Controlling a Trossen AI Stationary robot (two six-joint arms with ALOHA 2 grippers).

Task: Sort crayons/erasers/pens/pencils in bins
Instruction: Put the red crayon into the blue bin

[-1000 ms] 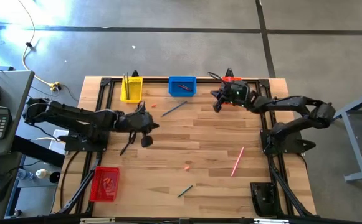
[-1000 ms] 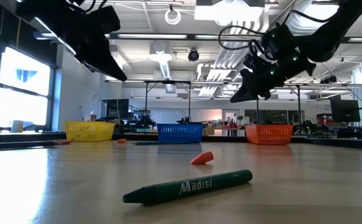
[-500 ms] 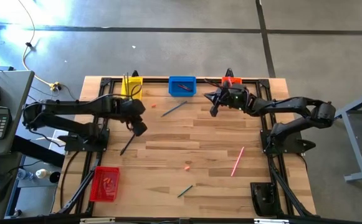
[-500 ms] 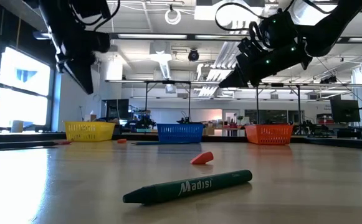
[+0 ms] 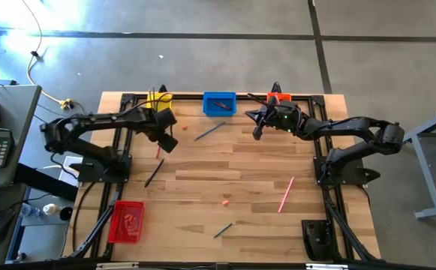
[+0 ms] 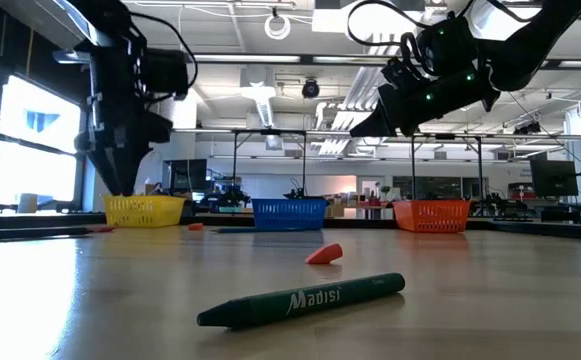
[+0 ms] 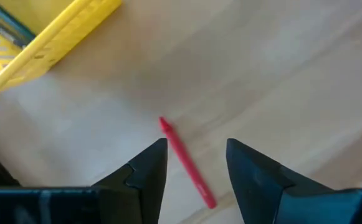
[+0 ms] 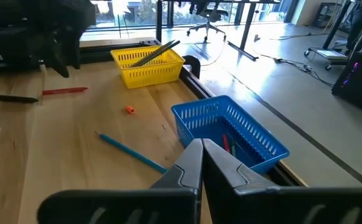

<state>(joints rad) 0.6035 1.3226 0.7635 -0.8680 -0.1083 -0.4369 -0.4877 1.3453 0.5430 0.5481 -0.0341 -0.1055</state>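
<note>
My left gripper (image 5: 169, 142) (image 7: 196, 144) hangs open, fingers pointing down, just in front of the yellow bin (image 5: 157, 106) (image 7: 43, 37). A thin red stick with a pointed end (image 7: 185, 163) (image 5: 158, 150) lies flat on the table below and between the fingers, touched by neither. My right gripper (image 5: 257, 130) (image 8: 201, 144) is shut and holds nothing, above the table between the blue bin (image 5: 219, 103) and the orange bin (image 6: 431, 214). Long sticks stand slanted in the yellow bin. A blue stick (image 5: 210, 131) lies in front of the blue bin.
A dark stick (image 5: 154, 172) lies near the left arm. A pink pen (image 5: 286, 193), a small red eraser (image 5: 225, 200) (image 6: 324, 254) and a green crayon (image 5: 222, 230) (image 6: 305, 298) lie on the near half. The red bin (image 5: 126, 222) stands near left. An orange lump (image 8: 129, 109) lies by the yellow bin.
My left gripper has swung from the table's middle left toward the far edge and the yellow bin, tipping until its fingers point down. A red stick now shows on the table below it. My right gripper has shifted a little toward the table's left.
</note>
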